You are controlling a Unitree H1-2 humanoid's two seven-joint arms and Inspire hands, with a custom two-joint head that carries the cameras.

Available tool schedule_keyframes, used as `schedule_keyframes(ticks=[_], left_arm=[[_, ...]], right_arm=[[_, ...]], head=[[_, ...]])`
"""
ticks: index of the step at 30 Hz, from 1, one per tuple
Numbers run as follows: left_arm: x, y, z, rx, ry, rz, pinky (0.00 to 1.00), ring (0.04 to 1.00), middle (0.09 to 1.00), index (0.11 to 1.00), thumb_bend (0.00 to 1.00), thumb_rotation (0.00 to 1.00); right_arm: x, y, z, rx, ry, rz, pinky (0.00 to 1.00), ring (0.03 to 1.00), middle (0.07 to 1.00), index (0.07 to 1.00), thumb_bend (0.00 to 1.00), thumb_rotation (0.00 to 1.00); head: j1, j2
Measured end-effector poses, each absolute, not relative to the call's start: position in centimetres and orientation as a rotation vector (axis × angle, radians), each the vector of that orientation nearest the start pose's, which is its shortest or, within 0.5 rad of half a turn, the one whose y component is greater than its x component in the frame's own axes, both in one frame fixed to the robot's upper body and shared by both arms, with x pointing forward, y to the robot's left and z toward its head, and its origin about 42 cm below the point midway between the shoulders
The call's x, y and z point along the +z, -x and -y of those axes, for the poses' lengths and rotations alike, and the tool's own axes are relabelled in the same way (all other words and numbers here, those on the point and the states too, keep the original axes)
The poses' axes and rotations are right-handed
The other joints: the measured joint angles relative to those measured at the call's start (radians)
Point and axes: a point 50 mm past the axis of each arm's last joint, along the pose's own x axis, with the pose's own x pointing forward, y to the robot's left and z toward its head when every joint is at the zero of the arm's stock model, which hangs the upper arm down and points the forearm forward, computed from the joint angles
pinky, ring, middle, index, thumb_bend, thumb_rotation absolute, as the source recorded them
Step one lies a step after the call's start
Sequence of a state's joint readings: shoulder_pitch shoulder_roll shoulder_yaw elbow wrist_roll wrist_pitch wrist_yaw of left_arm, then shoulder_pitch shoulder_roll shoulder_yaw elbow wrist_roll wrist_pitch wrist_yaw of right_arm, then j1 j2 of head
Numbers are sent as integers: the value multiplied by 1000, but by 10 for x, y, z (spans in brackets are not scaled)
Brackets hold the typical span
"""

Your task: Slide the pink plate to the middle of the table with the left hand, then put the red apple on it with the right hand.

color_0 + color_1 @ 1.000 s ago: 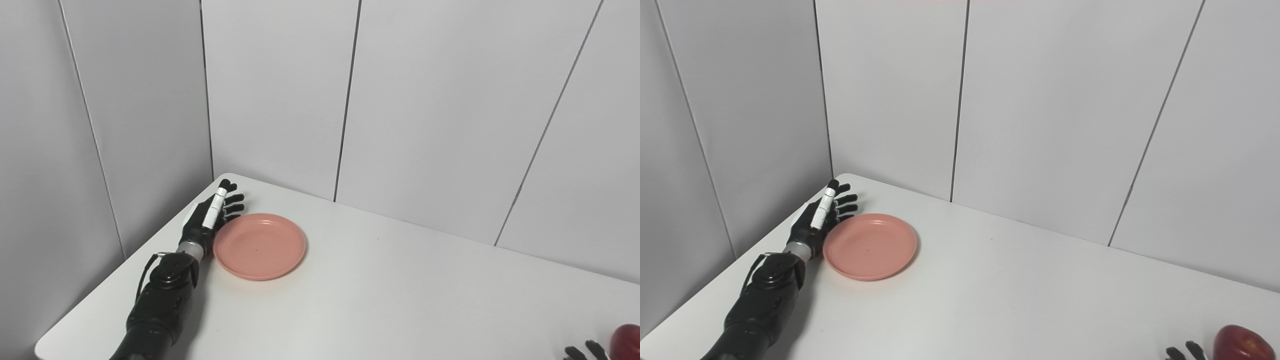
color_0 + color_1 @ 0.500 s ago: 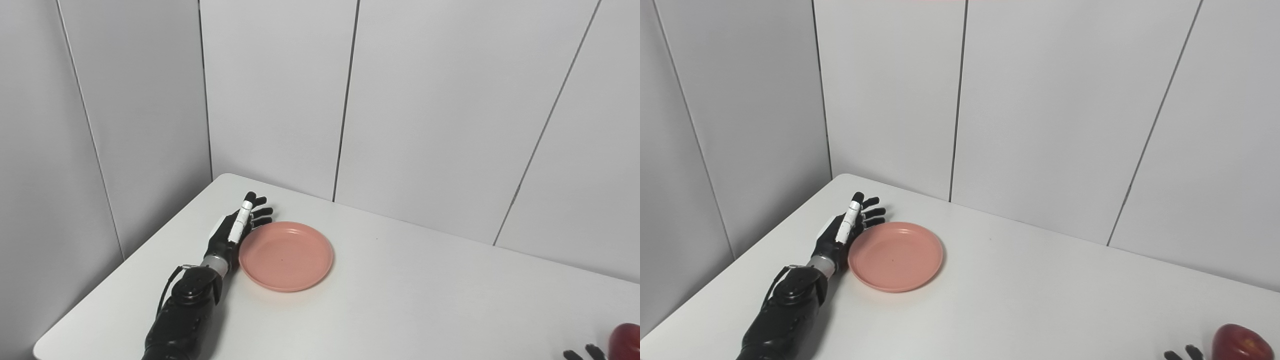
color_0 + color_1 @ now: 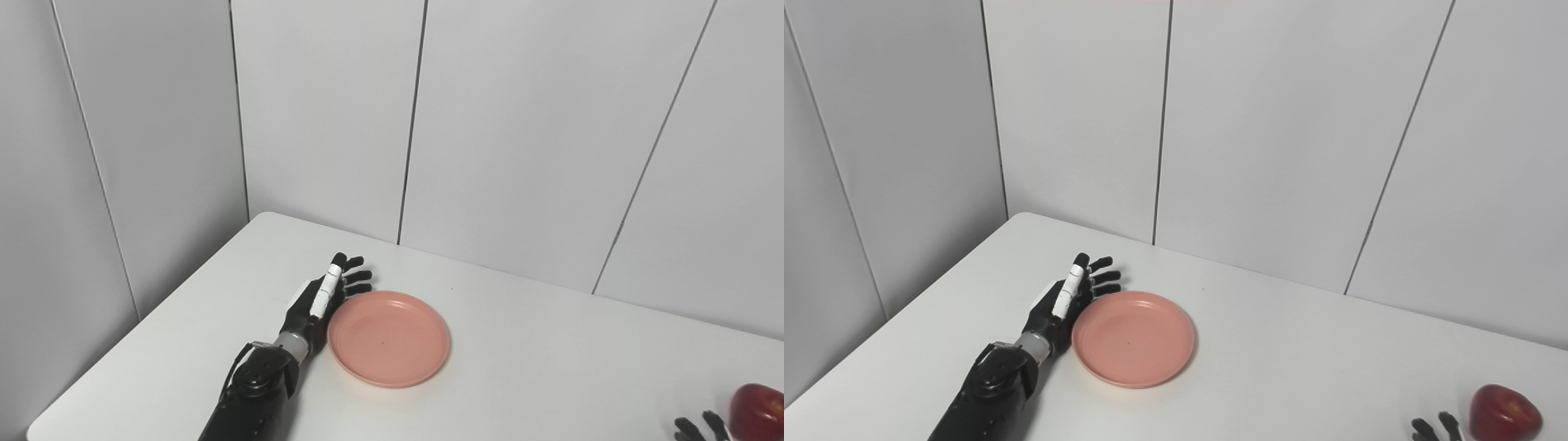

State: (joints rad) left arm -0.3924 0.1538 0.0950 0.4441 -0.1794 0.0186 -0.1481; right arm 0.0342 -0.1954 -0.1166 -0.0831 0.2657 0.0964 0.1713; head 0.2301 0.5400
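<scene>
Looks like step one is underway: the left robot hand [image 3: 318, 300] sits flat-edged against the left rim of the pink plate [image 3: 389, 338], fingers [image 3: 355, 274] straight and spread, holding nothing, just set to shove it sideways. The forearm comes up from the bottom edge, lying low over the white bench [image 3: 551, 367], thumb side up. The plate sits left of the bench's middle, so the push probably isn't finished. Next move calls for more sideways shove to the right, with the palm kept on the rim so the plate doesn't spin off. The red apple [image 3: 1505, 412] is sitting on the bench over to the right, well apart from the plate. Only the fingertips of the right robot hand [image 3: 1436, 427] poke in just beside the apple, so whether it's wide or closed, can't tell.
</scene>
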Motion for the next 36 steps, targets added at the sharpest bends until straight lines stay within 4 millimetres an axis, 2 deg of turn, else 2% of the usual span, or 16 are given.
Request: schedule_keyframes(ticks=[3,6,8,10,12,15,17,23,30,36], left_arm=[[112,-408,-245,-133,38,-65,728,771,785,803,821,960],[113,-406,-242,-148,22,-72,735,771,788,805,832,953],[114,-402,-237,-169,14,-76,735,770,789,805,833,949],[115,-399,-231,-186,13,-85,738,772,792,809,828,955],[117,-396,-224,-201,13,-96,740,769,789,807,823,954],[120,-393,-217,-216,20,-111,753,774,794,815,809,961],[121,-391,-211,-229,26,-116,763,777,796,818,796,972],[121,-382,-198,-277,20,-116,742,780,806,823,766,987],[121,-377,-192,-299,26,-124,718,782,810,826,764,954],[119,-366,-181,-274,59,-127,785,800,821,831,716,974]], right_arm=[[113,-272,294,72,-73,-16,895,912,873,961,815,913],[112,-273,293,74,-64,-8,877,900,859,957,838,907],[112,-273,291,72,-54,1,866,896,855,952,854,904],[111,-273,288,66,-43,3,854,891,852,947,862,909],[111,-273,284,59,-40,4,847,884,846,941,880,896],[113,-273,275,46,-32,7,838,878,841,938,893,887],[114,-274,265,41,-37,1,832,874,836,931,884,884],[116,-274,235,61,-48,-15,818,859,826,925,856,901],[117,-275,231,65,-20,-13,812,847,814,917,851,888],[117,-275,225,69,-10,-12,825,856,819,920,823,893]], head=[[-37,9],[-72,18],[-127,32],[-127,32],[-199,46],[-233,55],[-288,64],[-336,75],[-365,77],[-374,67]])
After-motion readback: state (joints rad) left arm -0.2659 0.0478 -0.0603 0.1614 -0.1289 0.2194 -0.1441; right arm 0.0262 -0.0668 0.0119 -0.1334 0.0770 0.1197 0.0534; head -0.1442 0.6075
